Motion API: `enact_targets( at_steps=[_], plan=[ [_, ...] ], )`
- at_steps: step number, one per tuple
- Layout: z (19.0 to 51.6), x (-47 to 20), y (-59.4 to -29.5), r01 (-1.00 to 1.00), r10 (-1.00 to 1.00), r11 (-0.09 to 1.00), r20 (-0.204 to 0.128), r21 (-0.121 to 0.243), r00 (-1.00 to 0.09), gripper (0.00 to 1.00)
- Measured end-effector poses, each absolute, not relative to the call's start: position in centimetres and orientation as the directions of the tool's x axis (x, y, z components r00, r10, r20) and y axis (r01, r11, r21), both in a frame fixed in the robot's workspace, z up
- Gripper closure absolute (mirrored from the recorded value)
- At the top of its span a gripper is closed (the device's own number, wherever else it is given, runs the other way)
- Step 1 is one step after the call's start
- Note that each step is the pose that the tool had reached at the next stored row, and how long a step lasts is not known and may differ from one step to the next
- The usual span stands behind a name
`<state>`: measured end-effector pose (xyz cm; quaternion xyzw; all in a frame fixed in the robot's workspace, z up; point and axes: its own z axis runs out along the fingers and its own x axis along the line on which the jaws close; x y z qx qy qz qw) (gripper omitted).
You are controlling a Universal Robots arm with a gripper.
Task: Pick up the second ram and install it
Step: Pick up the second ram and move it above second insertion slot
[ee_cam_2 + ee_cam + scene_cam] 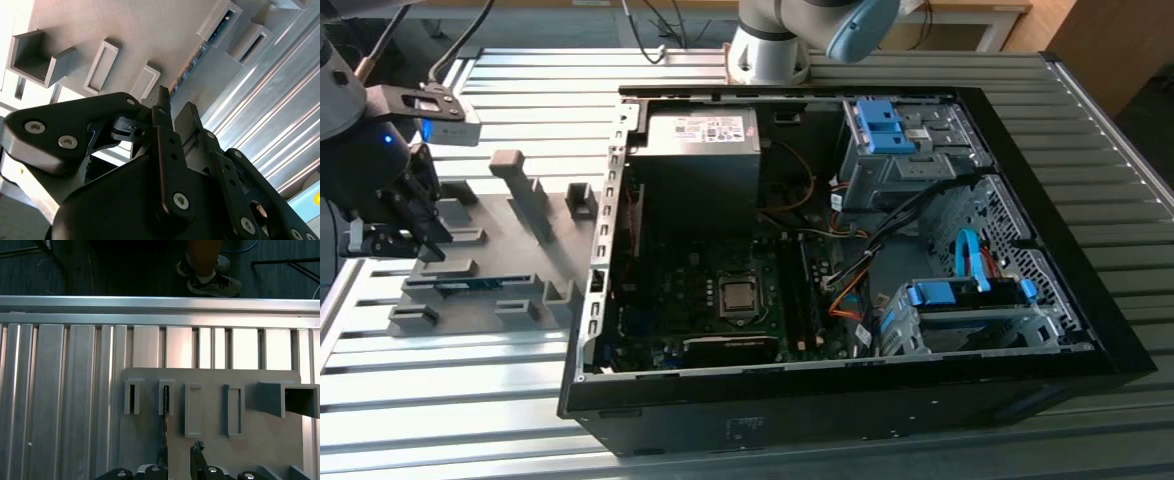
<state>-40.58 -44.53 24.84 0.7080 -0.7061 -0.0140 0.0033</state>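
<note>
Jaws parted by a modest gap and holding nothing hover low over the grey fixture plate (215, 440). They line up lengthwise with the second ram (165, 420), which stands on edge just ahead, its near end closer to one finger than to the middle of the gap; contact cannot be told. The plate's slotted blocks (171, 400) prop the strip upright, apparently to leave its flat faces free for a pinch. Around the plate runs the ribbed aluminium desk (60, 390). Well apart from the jaws, past the plate, the open computer case (761, 420) lies on its side, board exposed for the install.
</note>
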Motion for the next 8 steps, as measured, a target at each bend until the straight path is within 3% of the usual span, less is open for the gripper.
enact_targets(
  at_steps=[8],
  plan=[
    [24.61,-40.56,-44.64,-1.0,-1.0,-0.003,-0.016,0.024,0.003,0.68]
  ],
)
